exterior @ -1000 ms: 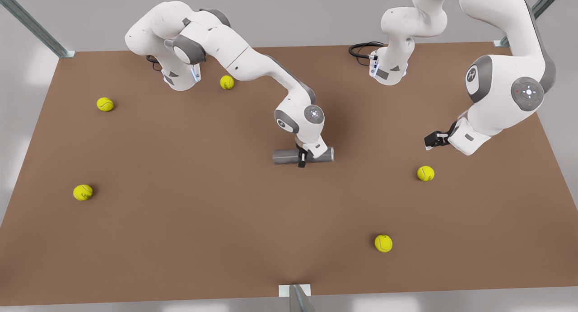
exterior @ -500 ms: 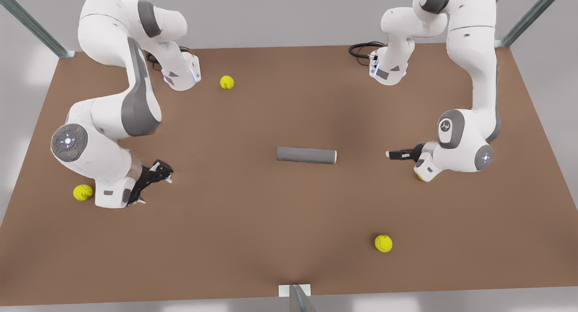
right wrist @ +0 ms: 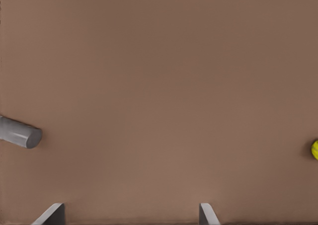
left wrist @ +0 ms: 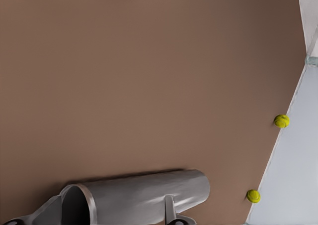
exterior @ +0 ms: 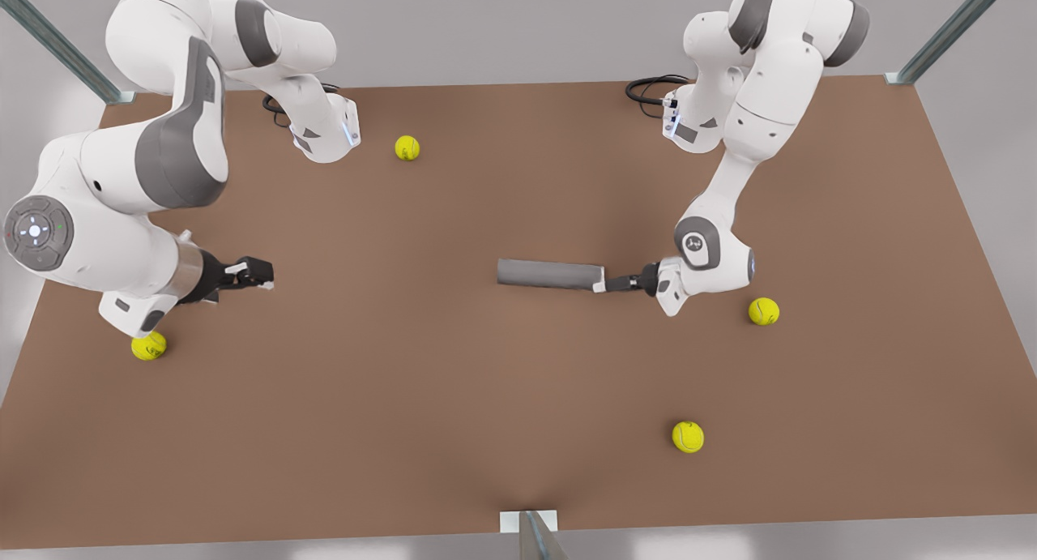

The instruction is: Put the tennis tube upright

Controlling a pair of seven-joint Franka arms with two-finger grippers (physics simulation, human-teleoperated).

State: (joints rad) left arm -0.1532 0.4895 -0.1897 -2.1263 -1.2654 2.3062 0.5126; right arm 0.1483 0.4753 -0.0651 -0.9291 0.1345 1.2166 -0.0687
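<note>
reaching in since half a second ago, the left gripper is now sitting at the right end of the tennis tube, where earlier it was hanging well off to the right. the right gripper is now hovering a little higher at the left of the frame, waiting well apart from the tube.

the brown table is lying flat and matte, with pale grey floor showing beyond its edges and metal posts slanting away from the upper corners. a small metal bracket is sitting at the middle of the lower edge. the tube is lying on its side near the centre, running left to right, with wide open surface above and below it.

in the left wrist view, the left gripper's fingers are standing parted, one by the tube's hollow rim and one over its side; whether they are touching it is unclear. in the right wrist view, the right gripper's fingers are spread wide, holding nothing.

four tennis balls are lying scattered: one at the upper middle, one under the arm at the lower left, one just right of the left arm's wrist, one at the lower right. a black cable is curling by the upper right base.
</note>
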